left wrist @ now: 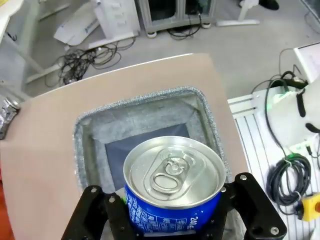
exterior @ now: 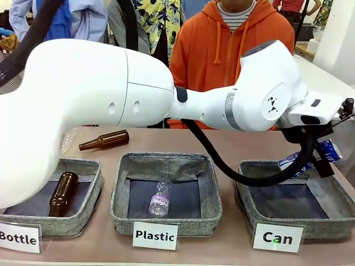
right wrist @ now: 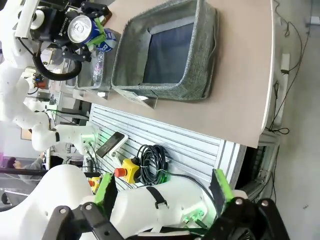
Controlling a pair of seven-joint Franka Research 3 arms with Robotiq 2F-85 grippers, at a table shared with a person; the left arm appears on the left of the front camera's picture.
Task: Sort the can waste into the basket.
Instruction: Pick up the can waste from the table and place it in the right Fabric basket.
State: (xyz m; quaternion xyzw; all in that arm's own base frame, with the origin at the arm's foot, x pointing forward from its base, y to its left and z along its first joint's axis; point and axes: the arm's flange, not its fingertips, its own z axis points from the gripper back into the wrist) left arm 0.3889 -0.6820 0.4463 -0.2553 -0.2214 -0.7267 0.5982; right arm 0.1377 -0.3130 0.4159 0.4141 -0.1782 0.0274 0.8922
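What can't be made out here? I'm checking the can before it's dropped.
Front view: the blue can is partly behind the black cable; its print is unreadable.
Left wrist view: the can covers the pads of the left end effector and part of the Can basket floor.
Same view: a shiny object is cut off by the left edge.

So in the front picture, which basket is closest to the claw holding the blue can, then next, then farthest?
1. Square grey fabric "Can" basket, right, beneath the left claw.
2. Grey fabric "Plastic" basket, middle.
3. Grey fabric "Bottle" basket, far left.
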